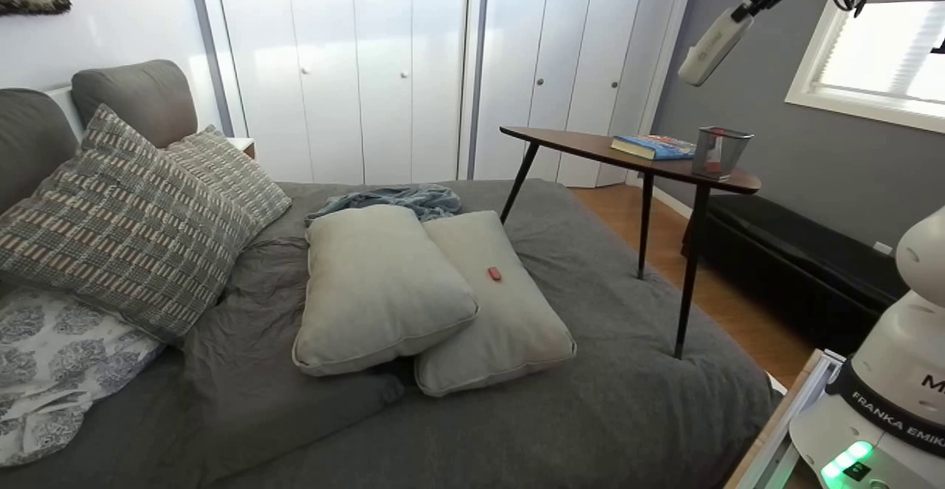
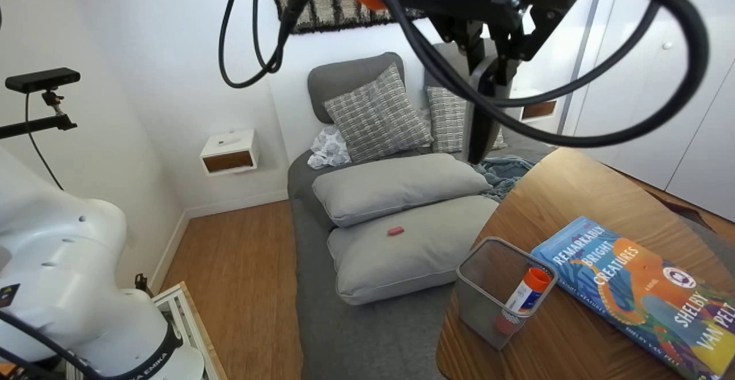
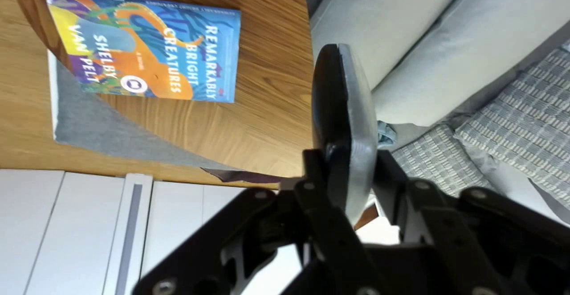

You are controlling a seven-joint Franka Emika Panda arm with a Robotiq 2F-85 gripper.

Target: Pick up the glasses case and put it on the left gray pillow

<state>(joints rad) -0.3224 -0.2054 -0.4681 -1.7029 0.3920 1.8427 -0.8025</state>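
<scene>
My gripper [image 1: 741, 13] is shut on the glasses case [image 1: 712, 49], high in the air near the table. The case is oblong with rounded ends, pale on one side and black on the other. In an exterior view the gripper [image 2: 489, 73] holds it pointing down, and its dark face [image 2: 481, 130] shows. In the wrist view the case [image 3: 331, 103] stands between both fingertips [image 3: 345, 161]. The left gray pillow [image 1: 380, 289] lies on the bed, partly over a second plain pillow [image 1: 509, 319]. It also shows in an exterior view [image 2: 402, 187] and the wrist view [image 3: 472, 50].
A wooden table [image 2: 565, 196] carries a book [image 2: 631, 288] and a mesh cup [image 2: 488, 297] with a glue stick. A small red item [image 1: 495, 273] lies on the second plain pillow. Plaid pillows [image 1: 133, 230] and a blue cloth [image 1: 435, 197] are on the bed.
</scene>
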